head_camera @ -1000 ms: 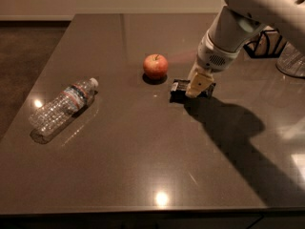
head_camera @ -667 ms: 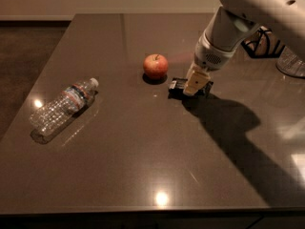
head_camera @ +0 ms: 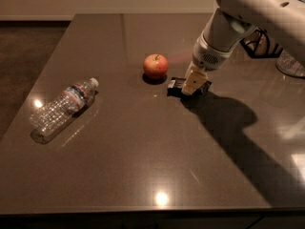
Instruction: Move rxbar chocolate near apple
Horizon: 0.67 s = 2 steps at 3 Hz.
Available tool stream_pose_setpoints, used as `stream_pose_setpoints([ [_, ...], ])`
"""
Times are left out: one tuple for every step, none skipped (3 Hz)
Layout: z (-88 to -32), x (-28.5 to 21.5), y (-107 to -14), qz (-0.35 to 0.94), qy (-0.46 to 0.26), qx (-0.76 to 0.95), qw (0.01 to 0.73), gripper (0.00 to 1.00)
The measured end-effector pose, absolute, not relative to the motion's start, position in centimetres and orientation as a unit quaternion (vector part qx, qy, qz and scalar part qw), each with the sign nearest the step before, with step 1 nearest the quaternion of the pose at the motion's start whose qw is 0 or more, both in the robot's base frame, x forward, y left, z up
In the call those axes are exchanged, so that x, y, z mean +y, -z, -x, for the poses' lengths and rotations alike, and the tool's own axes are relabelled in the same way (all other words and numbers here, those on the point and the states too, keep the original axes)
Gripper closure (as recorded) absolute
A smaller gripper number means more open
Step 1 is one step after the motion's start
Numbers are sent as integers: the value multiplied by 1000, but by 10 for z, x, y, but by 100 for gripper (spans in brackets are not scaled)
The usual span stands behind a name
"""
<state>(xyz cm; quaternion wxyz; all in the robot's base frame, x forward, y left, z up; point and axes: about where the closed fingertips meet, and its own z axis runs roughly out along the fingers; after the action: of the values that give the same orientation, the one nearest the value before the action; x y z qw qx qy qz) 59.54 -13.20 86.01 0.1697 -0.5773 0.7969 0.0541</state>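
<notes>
rxbar chocolate [head_camera: 175, 85]: flat on the table [head_camera: 143, 166], just right of the apple [head_camera: 155, 66], near it but not touching; dark left end shows, middle is hidden under the gripper.
gripper [head_camera: 193, 86]: down at the tabletop, fingers opening over the bar's middle; the white arm [head_camera: 238, 18] reaches in from the upper right.
container: water bottle [head_camera: 64, 106] lying on its side at the left, well apart from the apple, cap pointing to the upper right; looks empty, though the clear plastic leaves that uncertain.
change since 1.0 s ago: bar and gripper shifted slightly left, so the gap to the apple is narrower; apple and bottle unmoved.
count: one bar, one apple, one bottle, one gripper.
</notes>
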Motion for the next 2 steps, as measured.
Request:
stream_pose_setpoints([
  [-595, -131, -859, 578, -55, 797, 169, 15],
  [-596, -130, -857, 579, -55, 796, 168, 0],
])
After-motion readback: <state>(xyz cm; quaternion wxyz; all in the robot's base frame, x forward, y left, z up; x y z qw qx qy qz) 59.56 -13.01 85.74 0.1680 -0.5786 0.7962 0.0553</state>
